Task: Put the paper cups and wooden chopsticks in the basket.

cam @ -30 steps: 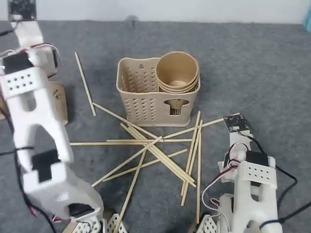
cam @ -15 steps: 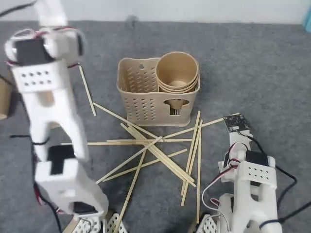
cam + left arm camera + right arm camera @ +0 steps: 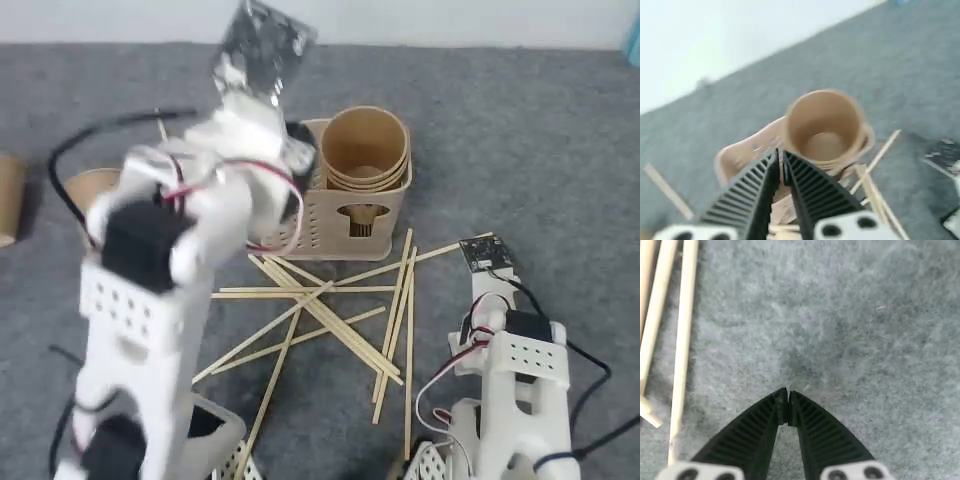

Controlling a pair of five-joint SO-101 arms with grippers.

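A beige slotted basket [image 3: 345,222] stands mid-table with a stack of paper cups [image 3: 365,145] in its right half. In the left wrist view my left gripper [image 3: 780,159] is shut and empty, hovering above the basket [image 3: 742,152] just beside the stacked cups [image 3: 824,127]. My left arm [image 3: 190,240] hides the basket's left half. One paper cup [image 3: 90,188] lies on the carpet left of the arm, another [image 3: 8,198] at the left edge. Several wooden chopsticks [image 3: 320,308] lie crossed in front of the basket. My right gripper [image 3: 788,394] is shut over bare carpet beside several chopsticks [image 3: 680,340].
Grey carpet covers the table. My right arm [image 3: 512,370] stands at the front right, close to the chopsticks' right ends. A white wall runs along the far edge. One chopstick [image 3: 665,192] lies apart, left of the basket.
My left arm swung from the far left across to the basket, now leaning over its left half. The cups at the left came into view. The right arm stayed still.
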